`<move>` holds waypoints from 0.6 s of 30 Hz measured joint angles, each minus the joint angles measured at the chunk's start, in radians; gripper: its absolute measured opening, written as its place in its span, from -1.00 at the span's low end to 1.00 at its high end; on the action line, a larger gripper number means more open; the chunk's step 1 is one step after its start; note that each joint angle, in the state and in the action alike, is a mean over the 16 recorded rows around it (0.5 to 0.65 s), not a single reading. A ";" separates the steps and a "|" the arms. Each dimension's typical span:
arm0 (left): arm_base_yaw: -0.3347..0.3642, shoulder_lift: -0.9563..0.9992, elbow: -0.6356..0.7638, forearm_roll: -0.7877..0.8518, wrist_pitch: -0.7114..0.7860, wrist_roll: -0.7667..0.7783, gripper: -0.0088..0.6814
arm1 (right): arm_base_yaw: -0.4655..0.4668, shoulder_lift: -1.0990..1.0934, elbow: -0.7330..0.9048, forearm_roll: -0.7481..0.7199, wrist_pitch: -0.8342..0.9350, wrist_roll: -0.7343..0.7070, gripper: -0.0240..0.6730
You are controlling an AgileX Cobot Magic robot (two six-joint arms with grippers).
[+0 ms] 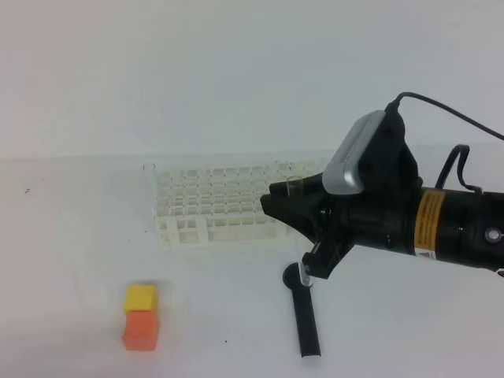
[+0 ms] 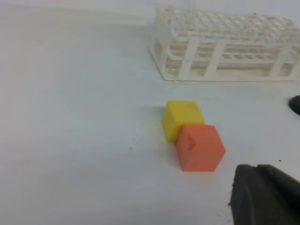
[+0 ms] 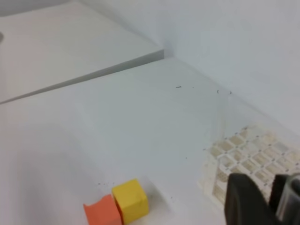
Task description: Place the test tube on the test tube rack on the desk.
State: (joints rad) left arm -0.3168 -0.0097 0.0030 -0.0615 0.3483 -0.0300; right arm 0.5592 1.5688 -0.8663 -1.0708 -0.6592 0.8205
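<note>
Bright, even, washed-out light — faint shadows, soft blur throughout — near black parts out of focus.

Test tube (image 1: 298, 228) clear glass; rack (image 1: 213, 206) white plastic; desk (image 1: 71, 236) matt.

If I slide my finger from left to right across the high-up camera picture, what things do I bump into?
orange cube with yellow cube right behind it → test tube rack → black stick → right gripper holding the test tube
</note>
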 joint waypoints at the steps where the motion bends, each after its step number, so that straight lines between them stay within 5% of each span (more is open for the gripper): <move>1: 0.014 0.000 0.000 0.000 0.000 0.000 -0.98 | 0.000 0.001 0.000 0.010 0.001 -0.004 -0.61; 9: 0.133 0.000 0.000 0.001 0.000 0.001 -0.98 | 0.009 0.002 0.000 0.201 0.036 -0.180 -0.61; 18: 0.211 0.001 0.000 0.001 0.000 0.002 -0.98 | 0.085 0.010 0.000 0.713 0.124 -0.732 -0.61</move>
State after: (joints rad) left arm -0.1057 -0.0085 0.0030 -0.0607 0.3483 -0.0281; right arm 0.6439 1.5793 -0.8666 -0.3573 -0.5349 0.0889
